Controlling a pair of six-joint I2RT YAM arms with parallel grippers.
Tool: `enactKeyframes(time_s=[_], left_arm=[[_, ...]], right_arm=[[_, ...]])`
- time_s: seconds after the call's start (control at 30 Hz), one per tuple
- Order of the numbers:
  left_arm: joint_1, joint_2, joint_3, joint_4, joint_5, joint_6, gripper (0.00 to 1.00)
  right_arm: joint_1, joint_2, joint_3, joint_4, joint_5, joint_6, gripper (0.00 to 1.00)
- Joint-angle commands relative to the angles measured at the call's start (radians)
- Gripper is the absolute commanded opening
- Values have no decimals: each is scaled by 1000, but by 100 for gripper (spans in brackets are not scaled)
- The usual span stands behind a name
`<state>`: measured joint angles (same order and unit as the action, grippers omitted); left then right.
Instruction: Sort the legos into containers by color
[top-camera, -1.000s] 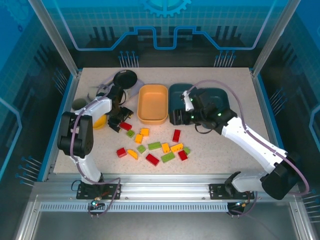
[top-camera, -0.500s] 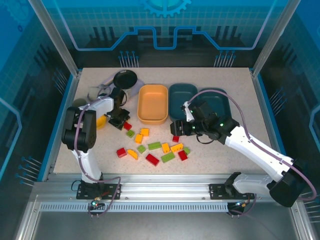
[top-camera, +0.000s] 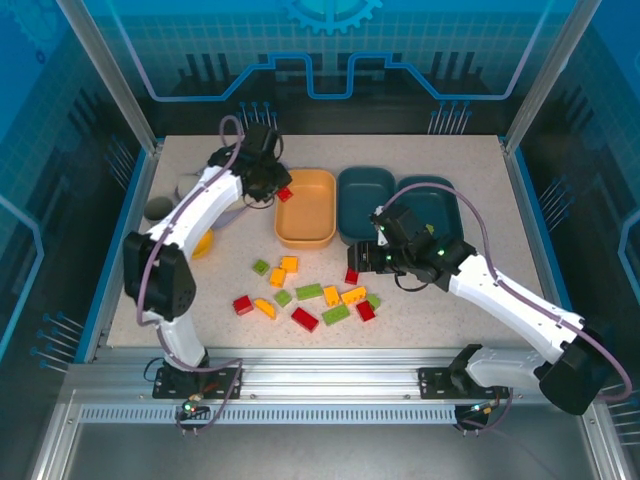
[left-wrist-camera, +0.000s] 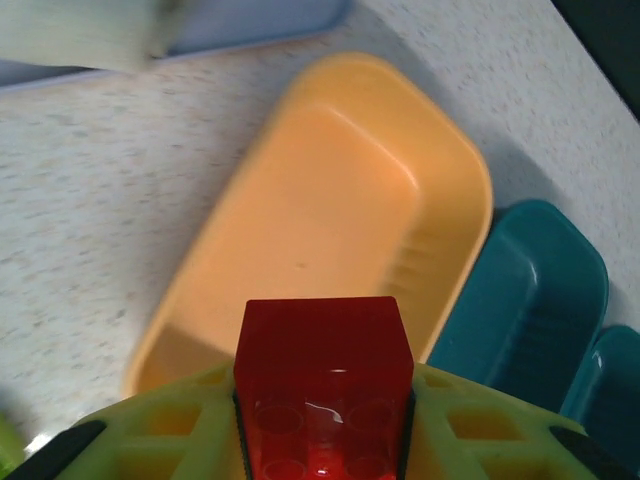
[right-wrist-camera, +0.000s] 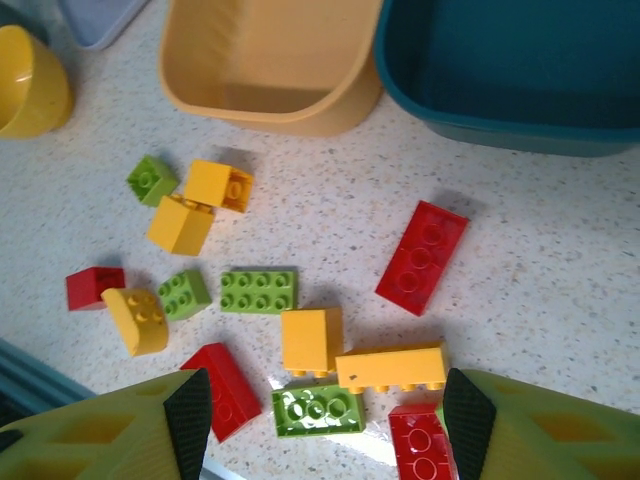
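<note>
My left gripper (top-camera: 281, 192) is shut on a red lego (top-camera: 286, 194), held above the left rim of the orange-yellow container (top-camera: 306, 228). In the left wrist view the red lego (left-wrist-camera: 323, 370) sits between my green fingers, over the orange-yellow container's (left-wrist-camera: 340, 190) near end. Two dark teal containers (top-camera: 365, 195) (top-camera: 436, 200) lie to its right. My right gripper (top-camera: 357, 257) hangs open over the loose legos: red (right-wrist-camera: 422, 257), yellow-orange (right-wrist-camera: 311, 341) and green (right-wrist-camera: 258, 291) ones scattered on the table.
A small yellow bowl (top-camera: 201, 243) and a grey cup (top-camera: 158, 208) stand at the left. A pale flat tray (left-wrist-camera: 250, 22) lies to the left of the orange-yellow container. The legos spread across the table's front middle (top-camera: 305, 319).
My left gripper shut on a red lego at the pile's left and carried it up to the orange-yellow container. My right arm came from the teal container toward the pile.
</note>
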<state>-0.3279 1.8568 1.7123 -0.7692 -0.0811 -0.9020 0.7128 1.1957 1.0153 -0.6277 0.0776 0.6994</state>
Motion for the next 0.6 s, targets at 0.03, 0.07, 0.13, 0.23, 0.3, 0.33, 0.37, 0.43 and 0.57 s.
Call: enactKeyframes(time_s=[0.03,0.07,0.13,0.23,0.3,0.33,0.37,0.43,0.57], left_arm=[[-16,181,99,-47,61,87,38],[-18,207,123,-54,68,90,39],[-22,273,166,-60,86,98,40],[-26,347,218,-71,117,108,44],[-31,379,249,-87,124,118,46],[-33,390,263,-97,124,125,50],[-34,398,273,-104,124,127,53],[-34,400,283,-113,128,132,64],[-35,350,286,-125,126,131,74]], right_arm=[[6,20,25,-81,78,65,65],[7,24,25,-101,84,77,65],[8,35,14,-140,79,94,65],[18,42,-25,-136,50,108,64],[32,52,-46,-120,40,101,64],[39,64,-50,-115,38,89,64],[45,79,-49,-115,33,77,64],[58,125,-34,-120,10,6,65],[88,233,17,-182,11,-159,74]])
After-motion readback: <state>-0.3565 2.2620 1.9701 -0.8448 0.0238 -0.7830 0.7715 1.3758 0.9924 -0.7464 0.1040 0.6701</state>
